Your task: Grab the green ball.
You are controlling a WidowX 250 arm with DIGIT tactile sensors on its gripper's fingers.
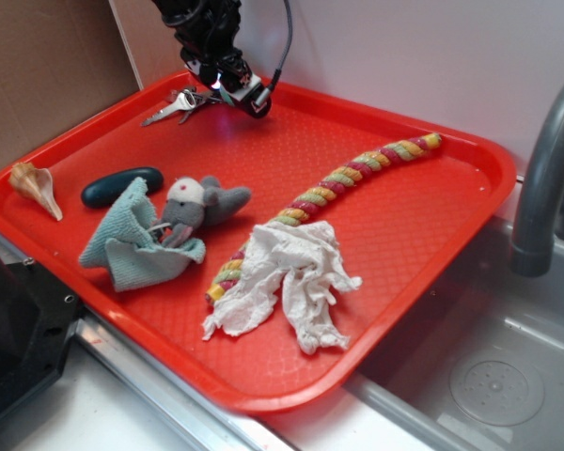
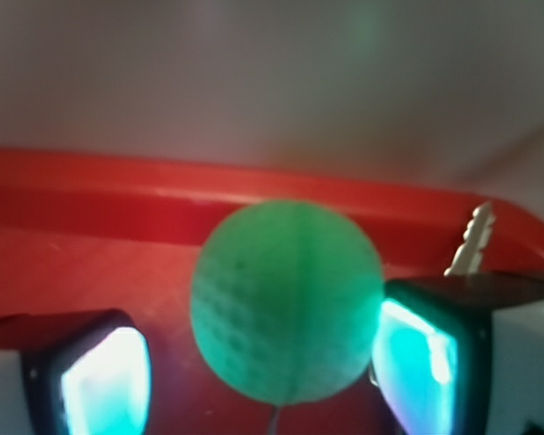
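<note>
The green ball (image 2: 286, 304), round with a dimpled texture, fills the middle of the wrist view and rests on the red tray (image 2: 91, 263). My gripper (image 2: 263, 362) is open with the ball between its jaws. The right pad (image 2: 417, 353) is at the ball's side; the left pad (image 2: 104, 376) stands apart from it with a gap. In the exterior view my gripper (image 1: 227, 83) is low at the tray's back left, and it hides the ball.
Keys (image 1: 174, 105) lie just left of the gripper, and one key tip (image 2: 471, 240) shows in the wrist view. On the tray (image 1: 404, 216) are a dark teal pebble (image 1: 120, 186), toy mouse (image 1: 193, 207), teal cloth (image 1: 132, 240), shell (image 1: 33, 183), twisted rope (image 1: 357, 174) and crumpled paper (image 1: 287, 282). A sink (image 1: 489, 366) is at the right.
</note>
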